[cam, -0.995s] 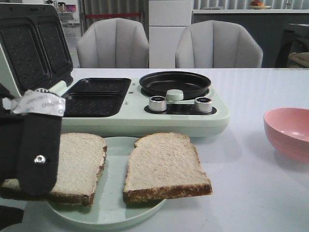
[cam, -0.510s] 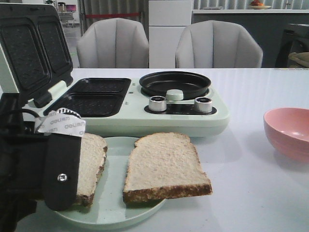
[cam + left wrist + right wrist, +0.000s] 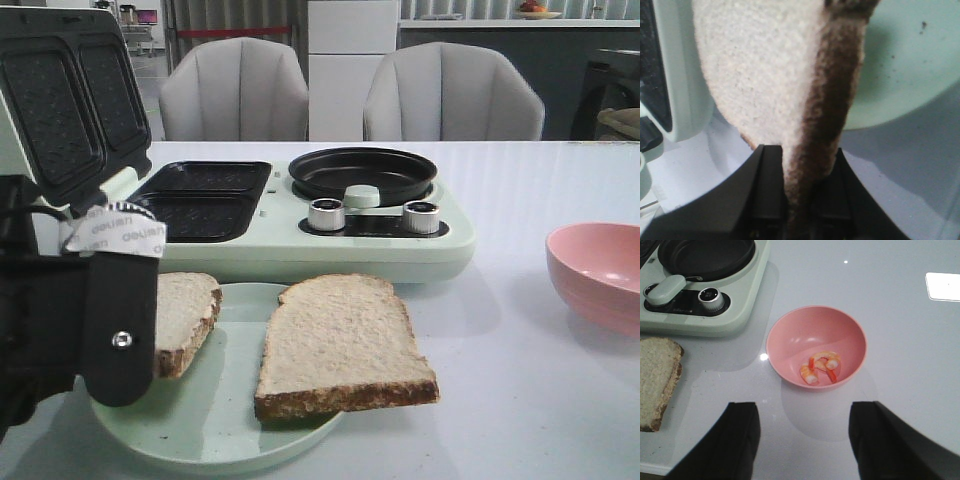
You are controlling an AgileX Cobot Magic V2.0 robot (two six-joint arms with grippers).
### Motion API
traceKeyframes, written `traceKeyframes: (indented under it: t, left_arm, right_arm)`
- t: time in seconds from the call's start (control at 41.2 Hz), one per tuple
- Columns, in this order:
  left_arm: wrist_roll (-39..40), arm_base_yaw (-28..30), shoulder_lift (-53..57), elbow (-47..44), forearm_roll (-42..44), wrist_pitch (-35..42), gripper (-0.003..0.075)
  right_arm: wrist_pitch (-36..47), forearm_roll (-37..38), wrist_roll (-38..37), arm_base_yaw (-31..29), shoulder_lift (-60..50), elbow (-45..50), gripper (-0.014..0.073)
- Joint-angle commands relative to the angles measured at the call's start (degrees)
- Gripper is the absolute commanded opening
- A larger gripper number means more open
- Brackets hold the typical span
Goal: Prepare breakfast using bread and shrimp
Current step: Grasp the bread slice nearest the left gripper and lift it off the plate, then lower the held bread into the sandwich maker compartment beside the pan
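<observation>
Two bread slices show in the front view. The right slice (image 3: pixel 340 340) lies flat on the pale green plate (image 3: pixel 220 425). My left gripper (image 3: pixel 120 335) is shut on the crust edge of the left slice (image 3: pixel 188 308), holding it tilted up from the plate. In the left wrist view the left gripper (image 3: pixel 800 156) clamps that slice (image 3: pixel 765 75), with the plate (image 3: pixel 910 60) beyond. My right gripper (image 3: pixel 804 412) hangs open over bare table, apart from the pink bowl (image 3: pixel 790 332) that holds the shrimp (image 3: pixel 820 366).
A pale green breakfast maker (image 3: pixel 250 255) stands behind the plate with its grill lid (image 3: pixel 65 95) raised, dark sandwich wells (image 3: pixel 195 200), a round black pan (image 3: pixel 362 172) and silver knobs (image 3: pixel 326 214). The pink bowl (image 3: pixel 600 270) sits at the right. Two grey chairs stand behind the table.
My left gripper has closed in on the left slice, tilting that slice up from the plate. The right slice and bowl have not moved.
</observation>
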State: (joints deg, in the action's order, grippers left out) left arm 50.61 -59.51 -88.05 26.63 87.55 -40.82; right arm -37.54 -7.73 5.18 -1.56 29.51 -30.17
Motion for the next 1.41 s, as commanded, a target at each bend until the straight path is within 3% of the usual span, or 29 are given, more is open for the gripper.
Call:
traceKeyframes:
  t: [0.0, 0.218, 0.315, 0.534, 0.776, 0.946, 1.383]
  left_arm:
    - [0.97, -1.39, 4.11, 1.04, 0.45, -6.45, 0.0100]
    - [0.97, -5.09, 10.93, 3.19, 7.79, -22.62, 0.0099]
    - [0.97, -5.09, 13.97, 4.66, 13.20, -23.83, 0.0099]
    - [0.70, -1.55, 15.42, 9.50, 18.90, -18.40, 0.0099]
    - [-1.42, 9.91, 11.40, 16.97, 18.90, -5.22, 0.0099]
    - [-1.51, 15.31, 5.03, 22.68, 18.90, -3.37, 0.0100]
    - [-3.38, 22.76, -11.12, 34.83, 18.90, -3.15, 0.0100]
  right_arm:
    - [4.07, -0.09, 0.31, 0.07, 0.65, -1.55, 0.0507]
    - [4.07, -0.09, 0.31, 0.07, 0.65, -1.55, 0.0507]
    - [4.07, -0.09, 0.31, 0.07, 0.65, -1.55, 0.0507]
    - [4.07, -0.09, 0.31, 0.07, 0.65, -1.55, 0.0507]
    - [4.07, -0.09, 0.31, 0.07, 0.65, -1.55, 0.0507]
    - [4.07, -0.09, 0.31, 0.07, 0.65, -1.55, 0.0507]
    - [4.07, -0.09, 0.31, 0.07, 0.65, -1.55, 0.0507]
